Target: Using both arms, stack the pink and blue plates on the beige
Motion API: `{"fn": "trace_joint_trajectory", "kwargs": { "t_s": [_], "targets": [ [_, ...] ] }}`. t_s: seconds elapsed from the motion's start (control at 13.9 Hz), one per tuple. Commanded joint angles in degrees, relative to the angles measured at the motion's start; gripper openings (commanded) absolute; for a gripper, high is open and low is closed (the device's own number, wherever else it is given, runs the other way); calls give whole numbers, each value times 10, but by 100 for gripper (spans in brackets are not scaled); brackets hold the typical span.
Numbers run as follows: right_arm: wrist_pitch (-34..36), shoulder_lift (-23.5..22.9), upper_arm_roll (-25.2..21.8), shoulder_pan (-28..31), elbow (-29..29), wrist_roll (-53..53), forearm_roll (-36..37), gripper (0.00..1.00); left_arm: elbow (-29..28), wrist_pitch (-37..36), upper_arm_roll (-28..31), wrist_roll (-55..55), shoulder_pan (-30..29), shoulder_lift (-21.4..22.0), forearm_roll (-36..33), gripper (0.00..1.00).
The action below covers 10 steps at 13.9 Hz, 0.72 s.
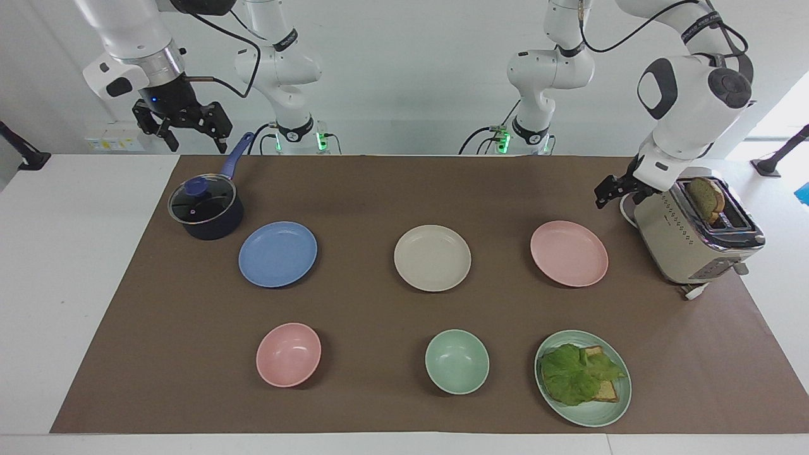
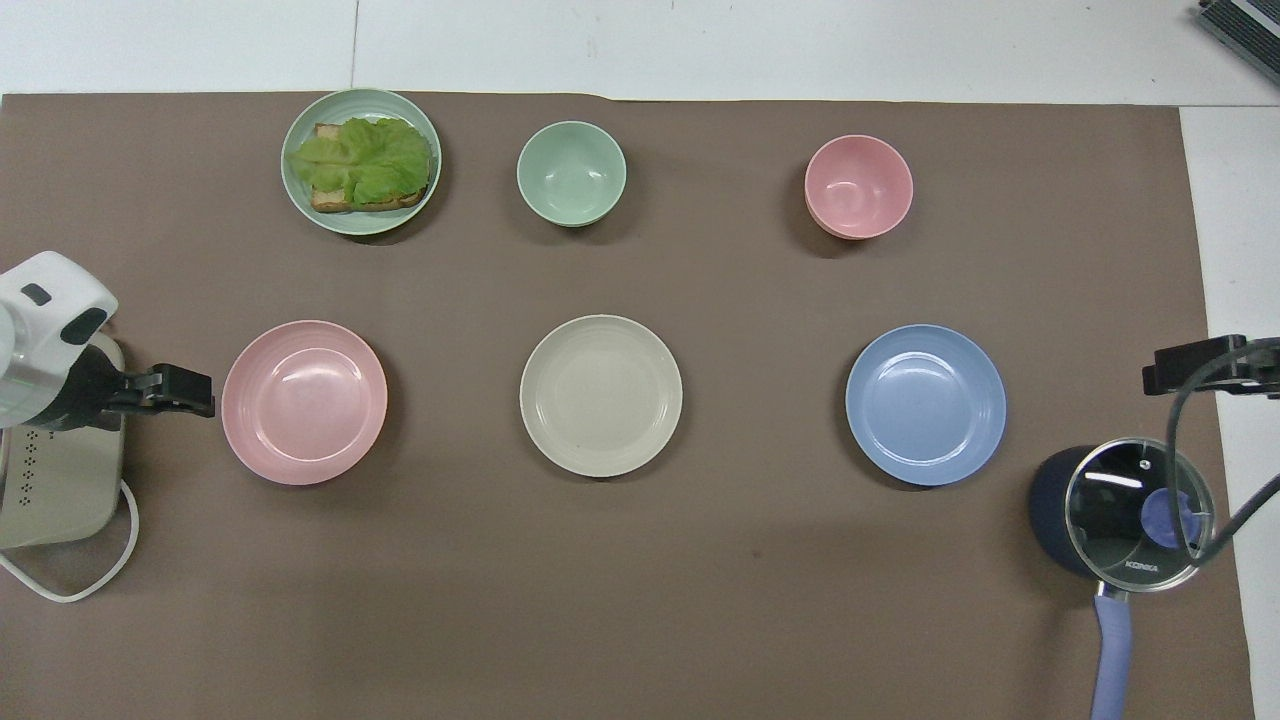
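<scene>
Nothing stacked yet: desk (image 1: pixel 76 284) w/ brown mat has all 3 plates lying flat in a row, apart. Beige plate (image 1: pixel 432 258) in the middle, empty; blue plate (image 1: pixel 277 254) toward right arm's end, pink plate (image 1: pixel 569 253) toward left arm's end. Left pincer (image 1: pixel 612 191) coming down beside the toaster (image 1: pixel 695 230), near pink plate, jaws wide, holding nothing. Right pincer (image 1: pixel 182 126) waits over desk edge by the pot (image 1: pixel 206 208), open, empty. Both lifts + both placements left.

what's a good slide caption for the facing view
Left gripper coming down near the pink plate, right gripper raised over the saucepan; blue plate and beige plate unstacked.
</scene>
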State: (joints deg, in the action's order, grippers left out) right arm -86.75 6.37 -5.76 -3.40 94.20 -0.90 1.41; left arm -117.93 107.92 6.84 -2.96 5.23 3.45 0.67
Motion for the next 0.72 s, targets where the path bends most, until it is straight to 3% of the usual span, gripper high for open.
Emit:
{"fn": "trace_joint_trajectory", "kwargs": {
  "t_s": [0.0,0.36,0.65],
  "targets": [
    [-5,7,1,5,6,-3,-10,100,-27,64,-4,5,-13,-47,-6,100],
    [-4,7,1,5,6,-2,-10,100,-78,151,-4,7,-39,-84,-6,100],
    [-4,7,1,5,6,-2,-10,100,-95,146,-5,6,-45,-85,-6,100]
  ]
}}
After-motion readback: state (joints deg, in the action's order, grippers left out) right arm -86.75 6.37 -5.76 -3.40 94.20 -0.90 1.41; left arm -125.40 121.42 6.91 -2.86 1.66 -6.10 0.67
